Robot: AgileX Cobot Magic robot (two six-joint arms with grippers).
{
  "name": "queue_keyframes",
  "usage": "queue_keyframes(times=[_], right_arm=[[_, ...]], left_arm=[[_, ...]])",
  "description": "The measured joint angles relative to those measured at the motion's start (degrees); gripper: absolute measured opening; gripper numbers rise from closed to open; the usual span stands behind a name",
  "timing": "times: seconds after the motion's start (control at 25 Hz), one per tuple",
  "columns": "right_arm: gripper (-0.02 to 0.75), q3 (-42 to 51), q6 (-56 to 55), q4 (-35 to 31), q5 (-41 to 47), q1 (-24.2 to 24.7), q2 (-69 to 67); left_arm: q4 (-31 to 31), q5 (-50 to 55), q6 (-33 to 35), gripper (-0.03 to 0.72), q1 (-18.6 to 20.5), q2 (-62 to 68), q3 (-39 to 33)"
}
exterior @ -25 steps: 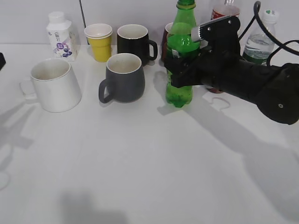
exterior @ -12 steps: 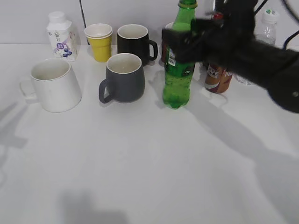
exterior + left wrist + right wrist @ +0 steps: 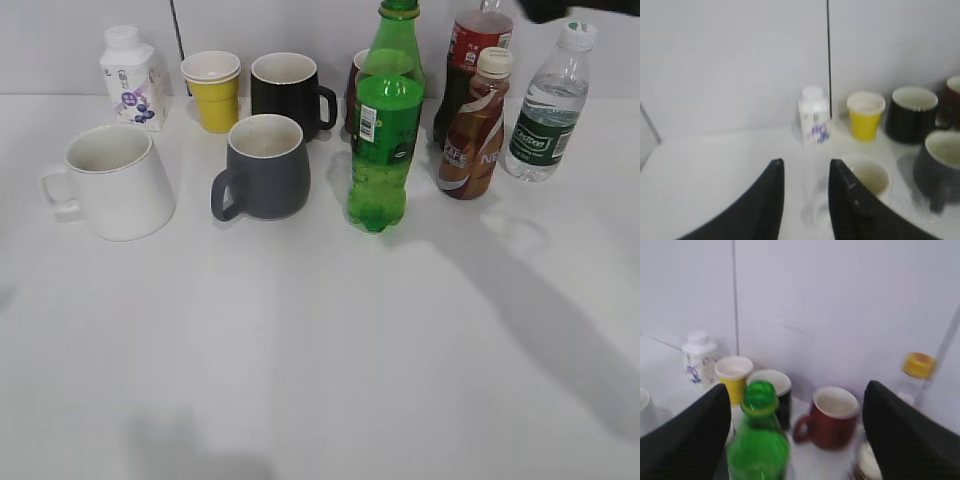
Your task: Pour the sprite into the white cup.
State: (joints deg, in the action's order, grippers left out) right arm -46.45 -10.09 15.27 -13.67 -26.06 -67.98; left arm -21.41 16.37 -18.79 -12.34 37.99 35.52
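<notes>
The sprite [image 3: 380, 150], a tall green bottle, stands upright on the table with nothing holding it. In the right wrist view its neck [image 3: 759, 445] shows low between the fingers, close to the left one. My right gripper [image 3: 797, 435] is wide open above the bottle and apart from it. The white cup [image 3: 118, 185] stands at the left with its handle to the left. In the left wrist view it [image 3: 867, 175] shows partly behind the right finger. My left gripper [image 3: 805, 200] is open and empty. It is out of the exterior view.
A dark grey mug [image 3: 265, 165] stands between cup and sprite. Behind are a black mug [image 3: 288, 92], yellow paper cup [image 3: 213, 88] and small white bottle [image 3: 130, 78]. A red mug [image 3: 832, 417] stands behind the sprite; a brown coffee bottle [image 3: 475, 125] and water bottle [image 3: 545, 110] stand right of the sprite.
My right gripper has let go of the sprite and risen up and back, nearly out of the exterior view. The bottle stays upright, about where it stood.
</notes>
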Motion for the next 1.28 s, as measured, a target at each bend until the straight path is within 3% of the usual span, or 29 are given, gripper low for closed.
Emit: queue_keyframes(times=[0.16,0.36,0.76,0.96,1.28], right_arm=[[0.607,0.0,0.0,-0.1,12.9,0.0,8.2],[0.596,1.4,0.0,-1.3,28.6,0.0,19.0],[0.596,9.7,7.1,-9.9,69.3,0.0,42.2],[0.596,15.4,7.6,-11.1,77.3,0.0,54.1],[0.596,17.8,7.9,-11.3,74.2,0.0,62.4]], left_arm=[[2.5,15.3,0.0,0.33,-3.7,-6.7,2.0],[4.7,26.1,-0.1,0.496,-4.0,-15.2,2.1],[5.1,46.6,1.0,0.528,-4.0,-29.3,0.4],[5.8,51.3,2.6,0.528,-4.0,-34.4,-3.1],[6.7,46.1,5.4,0.526,-4.0,-36.8,-5.6]])
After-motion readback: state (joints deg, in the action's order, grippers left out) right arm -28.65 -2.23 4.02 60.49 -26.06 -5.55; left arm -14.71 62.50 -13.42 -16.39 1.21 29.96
